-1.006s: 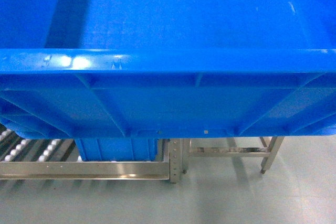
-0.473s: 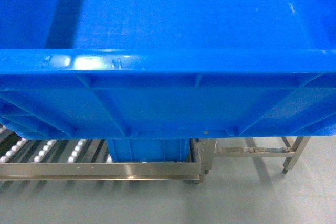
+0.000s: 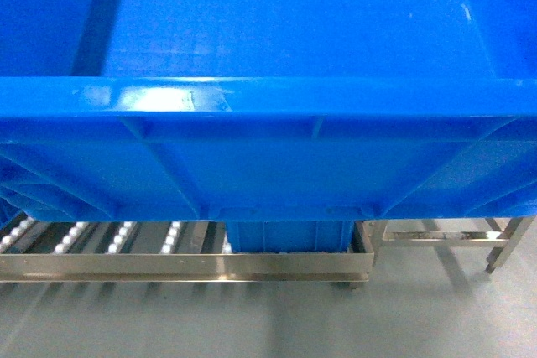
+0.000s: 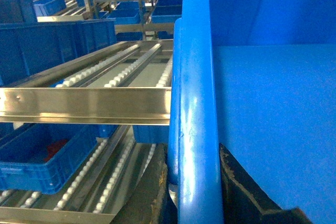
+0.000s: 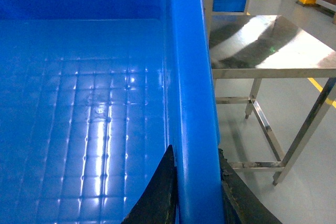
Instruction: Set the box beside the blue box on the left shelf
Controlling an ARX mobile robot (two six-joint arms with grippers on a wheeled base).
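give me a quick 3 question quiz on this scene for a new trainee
1. True or false: both grippers are clamped on the rim of the large bright-blue plastic crate.
2. In the head view, what sits on the roller-track flow-rack shelf below the carried crate?
A. a second blue box
B. a red bucket
C. a cardboard carton
3. Fill in: in the right wrist view, beside the crate stands a stainless steel ____.

Key
1. True: the left gripper and the right gripper each have a dark finger on either side of the rim.
2. A
3. table
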